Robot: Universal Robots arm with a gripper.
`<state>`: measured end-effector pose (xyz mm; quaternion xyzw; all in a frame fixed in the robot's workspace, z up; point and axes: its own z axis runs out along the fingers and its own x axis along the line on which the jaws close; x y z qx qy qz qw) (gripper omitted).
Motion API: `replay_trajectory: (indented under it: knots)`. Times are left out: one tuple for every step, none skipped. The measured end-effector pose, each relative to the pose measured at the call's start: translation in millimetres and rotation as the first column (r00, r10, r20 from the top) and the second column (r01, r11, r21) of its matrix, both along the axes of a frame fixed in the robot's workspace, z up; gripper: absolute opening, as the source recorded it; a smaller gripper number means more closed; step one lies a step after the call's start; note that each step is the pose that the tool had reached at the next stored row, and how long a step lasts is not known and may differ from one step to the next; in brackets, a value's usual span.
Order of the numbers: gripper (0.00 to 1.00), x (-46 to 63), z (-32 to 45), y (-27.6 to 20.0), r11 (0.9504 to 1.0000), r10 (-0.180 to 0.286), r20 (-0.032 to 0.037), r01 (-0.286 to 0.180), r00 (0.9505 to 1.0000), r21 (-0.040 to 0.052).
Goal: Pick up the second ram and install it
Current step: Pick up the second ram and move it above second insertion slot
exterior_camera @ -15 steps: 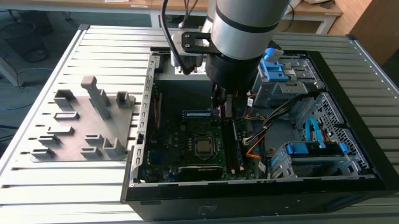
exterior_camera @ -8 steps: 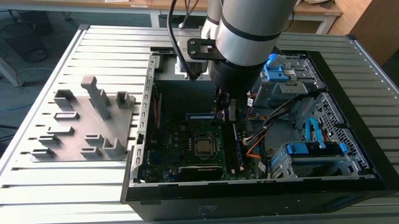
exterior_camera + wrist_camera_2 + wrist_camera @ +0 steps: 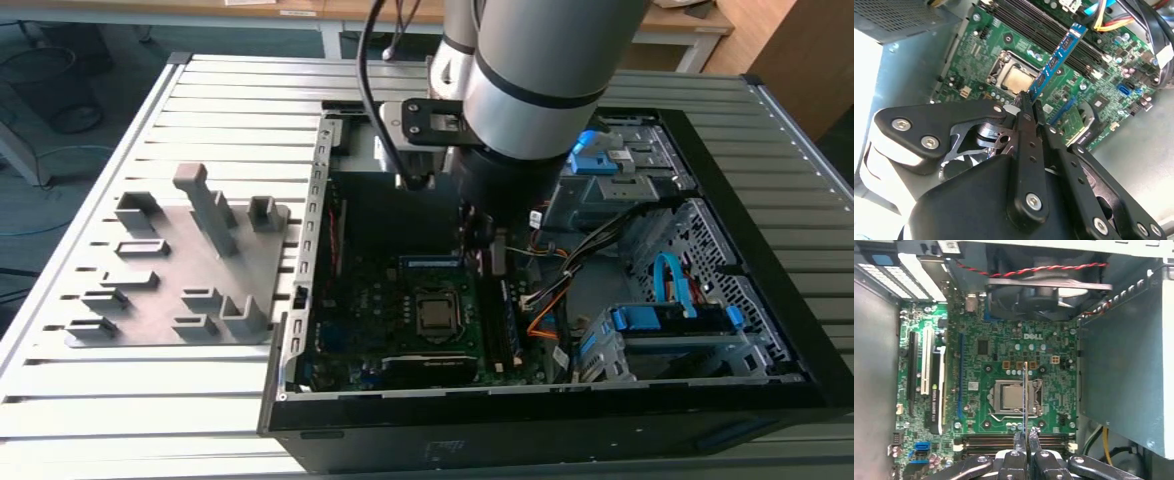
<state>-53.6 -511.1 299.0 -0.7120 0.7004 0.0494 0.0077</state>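
Hand (image 3: 1030, 101) clamped on one end of the second ram (image 3: 1056, 57). Module juts from the fingertips, held above the motherboard (image 3: 1054, 347), crossing the CPU socket (image 3: 1006, 397). Memory slots (image 3: 989, 441) just beside.

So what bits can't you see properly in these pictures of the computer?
Exterior view: the arm covers part of the motherboard.
First wrist view: the second ram is edge-on, its chips hidden.
Second wrist view: the gripper covers the ram's held end.
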Motion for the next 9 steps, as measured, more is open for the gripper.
replay_trajectory:
  knots:
    - [0.14, 0.0, -0.3, -2.1, 1.0000, 0.000, -0.0001, 0.000, 1.0000, -0.0001]
    - [0.14, 0.0, -0.6, -4.0, 1.0000, 0.000, 0.0000, 0.000, 1.0000, -0.0001]
    - [0.14, 0.0, -1.0, -5.6, 1.0000, 0.000, -0.0001, 0.000, 1.0000, -0.0001]
    - [0.14, 0.0, -1.3, -6.9, 1.0000, 0.000, 0.0000, 0.000, 1.0000, -0.0001]
    - [0.14, 0.0, -1.6, -7.6, 1.0000, 0.000, 0.0000, 0.000, 1.0000, 0.0000]
    - [0.14, -0.1, -1.8, -8.1, 1.0000, 0.000, 0.0000, 0.000, 1.0000, 0.0000]
    - [0.14, -0.1, -1.9, -8.2, 1.0000, 0.000, 0.0000, 0.000, 1.0000, 0.0001]
    - [0.14, 0.0, -1.9, -8.2, 1.0000, 0.000, 0.0000, 0.000, 1.0000, 0.0000]
    - [0.14, 0.0, -1.9, -8.2, 1.0000, 0.000, 0.0000, 0.000, 1.0000, -0.0001]
